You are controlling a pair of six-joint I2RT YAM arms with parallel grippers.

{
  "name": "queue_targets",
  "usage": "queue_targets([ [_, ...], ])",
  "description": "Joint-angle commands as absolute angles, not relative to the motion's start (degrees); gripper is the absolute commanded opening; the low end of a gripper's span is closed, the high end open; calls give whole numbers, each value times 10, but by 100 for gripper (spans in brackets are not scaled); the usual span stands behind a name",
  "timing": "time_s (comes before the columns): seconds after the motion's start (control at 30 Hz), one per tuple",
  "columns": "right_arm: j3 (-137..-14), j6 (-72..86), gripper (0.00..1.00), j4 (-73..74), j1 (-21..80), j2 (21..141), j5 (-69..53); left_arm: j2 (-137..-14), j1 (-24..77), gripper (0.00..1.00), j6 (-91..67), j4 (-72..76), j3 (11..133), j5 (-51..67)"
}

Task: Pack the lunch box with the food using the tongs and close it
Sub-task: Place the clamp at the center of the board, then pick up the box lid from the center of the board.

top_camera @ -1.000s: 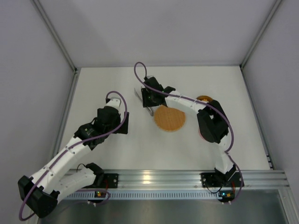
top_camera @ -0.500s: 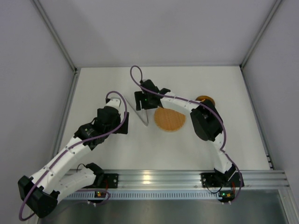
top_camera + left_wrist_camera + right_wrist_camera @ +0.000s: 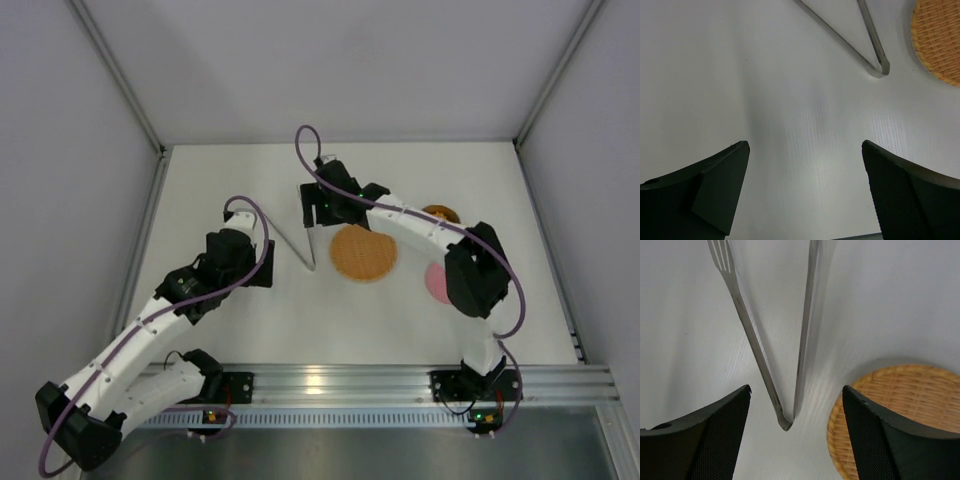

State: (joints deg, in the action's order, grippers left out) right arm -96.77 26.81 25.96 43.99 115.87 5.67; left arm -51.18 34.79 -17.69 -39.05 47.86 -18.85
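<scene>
Locate the tongs (image 3: 300, 250) flat on the table (image 3: 230, 180), just beside the woven plate (image 3: 364, 253), joined end toward the bases. Note the right gripper (image 3: 796, 390) above them, jaws wide, empty. Expect light, stiff, slick, springy steel; pinch both arms near mid-length.

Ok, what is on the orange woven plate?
Nothing shows on the plate: its woven surface looks bare. The right arm overlaps its far edge, so that strip cannot be checked. The tongs lie beside it, not on it.
</scene>
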Motion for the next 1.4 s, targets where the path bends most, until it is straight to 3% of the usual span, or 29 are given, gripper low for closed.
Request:
queue_targets([
  [0.0, -903, 279, 73, 307, 419, 1019, 141, -494, 351, 99, -176, -375, 476, -185],
  [0.27, -574, 357, 67, 361, 360, 682, 209, -482, 351, 99, -171, -377, 480, -165],
  [0.43, -525, 378, 65, 432, 347, 592, 271, -466, 352, 99, -170, -374, 479, -155],
  [0.73, -460, 415, 64, 497, 307, 528, 323, -456, 354, 99, -171, -375, 480, -158],
  [1.37, -378, 350, 60, 343, 152, 589, 200, -465, 354, 99, -171, -374, 480, -163],
])
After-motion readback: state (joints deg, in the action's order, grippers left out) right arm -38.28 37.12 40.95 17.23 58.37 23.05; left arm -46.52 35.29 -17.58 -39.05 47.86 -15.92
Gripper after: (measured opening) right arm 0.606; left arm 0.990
